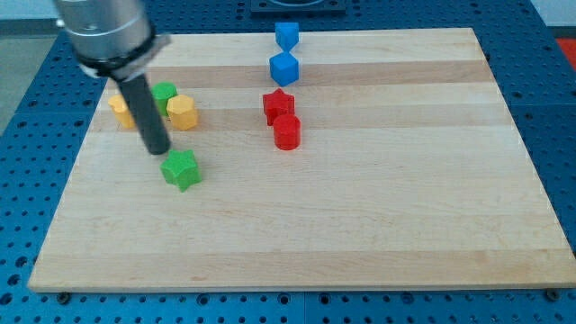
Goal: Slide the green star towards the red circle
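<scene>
There, in the single camera view, a pale wooden board lay on a blue perforated table. The arm's dark rod came down from a grey cylindrical housing at the view's top left, and my tip met the board just up and to the left of the green star, so close that contact could not be confirmed or ruled out. The arm carried no gripper, so nothing was clasped or released; only the rod's end bore on the surface.

The green star sat left of the board's centre, well apart from the red circle, which stood to its right and slightly higher in the view. Touching the red circle from above was a red star. Farther up, a blue block of faceted shape stood near the board's top edge, and a second blue block rested right at that edge.

Behind the rod, a green round block showed partly, with a yellow hexagonal block just to its right and another yellow block, partly hidden by the rod, on its left.

No container appeared on the board; every block rested directly on the wood.
</scene>
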Action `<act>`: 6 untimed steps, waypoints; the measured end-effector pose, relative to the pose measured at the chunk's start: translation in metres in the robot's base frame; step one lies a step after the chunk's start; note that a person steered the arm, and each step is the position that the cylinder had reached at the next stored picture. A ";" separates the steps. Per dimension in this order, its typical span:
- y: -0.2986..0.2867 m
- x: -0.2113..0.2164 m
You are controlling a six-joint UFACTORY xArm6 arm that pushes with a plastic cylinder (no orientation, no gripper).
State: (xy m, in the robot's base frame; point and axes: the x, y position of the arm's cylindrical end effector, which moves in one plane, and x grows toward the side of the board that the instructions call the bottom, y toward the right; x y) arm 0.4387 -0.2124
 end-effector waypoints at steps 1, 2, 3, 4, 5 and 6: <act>-0.005 0.030; 0.061 0.026; 0.084 0.029; 0.074 0.085; 0.103 0.088; 0.123 0.060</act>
State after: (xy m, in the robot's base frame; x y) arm 0.4990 -0.0891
